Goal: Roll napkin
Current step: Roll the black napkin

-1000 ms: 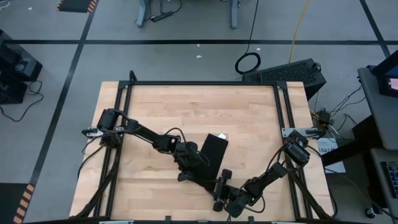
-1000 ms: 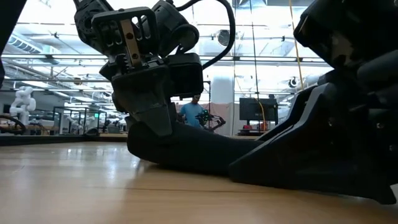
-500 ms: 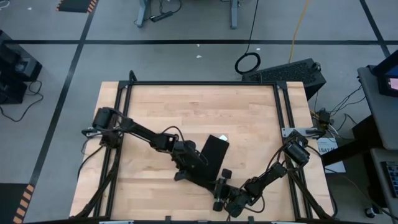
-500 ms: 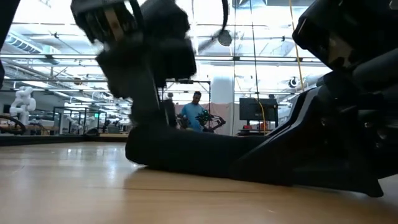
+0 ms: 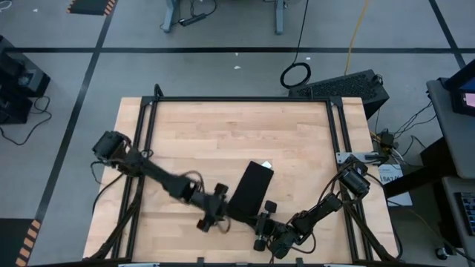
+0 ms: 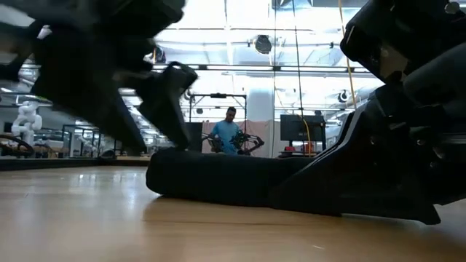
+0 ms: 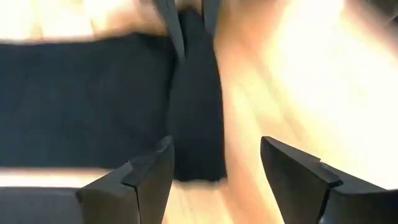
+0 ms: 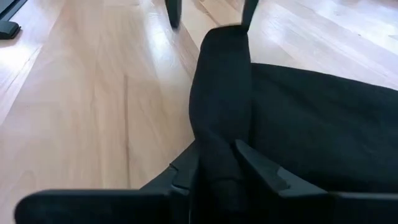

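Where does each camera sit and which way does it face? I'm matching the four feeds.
High: overhead, straight down on the table; both arms, napkin.
Low: table height, level across; napkin roll, blurred left gripper, a person behind.
Left wrist: looks past open fingers at the napkin's rolled end.
Right wrist: right gripper pinching that roll.
Shared: both wrist views see the same roll from opposite ends.
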Controlling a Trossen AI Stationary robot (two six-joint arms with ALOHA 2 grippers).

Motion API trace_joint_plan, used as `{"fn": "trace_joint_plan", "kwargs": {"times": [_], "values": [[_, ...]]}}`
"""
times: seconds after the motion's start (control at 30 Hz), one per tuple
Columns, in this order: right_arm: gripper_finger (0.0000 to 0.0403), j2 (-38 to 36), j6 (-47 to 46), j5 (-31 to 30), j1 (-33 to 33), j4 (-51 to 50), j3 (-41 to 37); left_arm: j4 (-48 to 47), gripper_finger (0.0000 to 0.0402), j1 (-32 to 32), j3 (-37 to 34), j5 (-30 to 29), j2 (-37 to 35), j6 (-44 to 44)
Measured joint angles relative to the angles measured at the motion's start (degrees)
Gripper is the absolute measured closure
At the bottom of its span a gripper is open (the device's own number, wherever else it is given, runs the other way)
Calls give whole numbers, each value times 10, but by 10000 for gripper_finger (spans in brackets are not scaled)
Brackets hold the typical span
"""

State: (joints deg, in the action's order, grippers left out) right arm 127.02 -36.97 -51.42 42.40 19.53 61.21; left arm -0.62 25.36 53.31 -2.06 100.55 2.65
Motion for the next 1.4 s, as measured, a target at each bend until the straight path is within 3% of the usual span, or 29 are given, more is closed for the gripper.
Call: {"fn": "trace_joint_plan", "kwargs": {"times": [0.1,0.17,0.6,0.73,0.83,1.13,1.4], "values": [[328,0,-3,2,0,-2,0,21,159,38,-1,-110,19,25],[328,0,-5,3,0,-1,0,26,159,56,0,-151,25,44],[328,0,-16,4,0,-1,0,84,159,67,1,-208,89,52],[328,0,-15,5,0,-1,-1,84,161,58,1,-194,92,37],[328,0,-14,5,0,-1,-1,85,186,49,1,-174,92,27],[312,0,-1,5,1,-1,-1,81,374,6,2,-89,91,6],[217,-34,24,8,9,-57,-3,79,357,-33,3,28,90,-55]]}}
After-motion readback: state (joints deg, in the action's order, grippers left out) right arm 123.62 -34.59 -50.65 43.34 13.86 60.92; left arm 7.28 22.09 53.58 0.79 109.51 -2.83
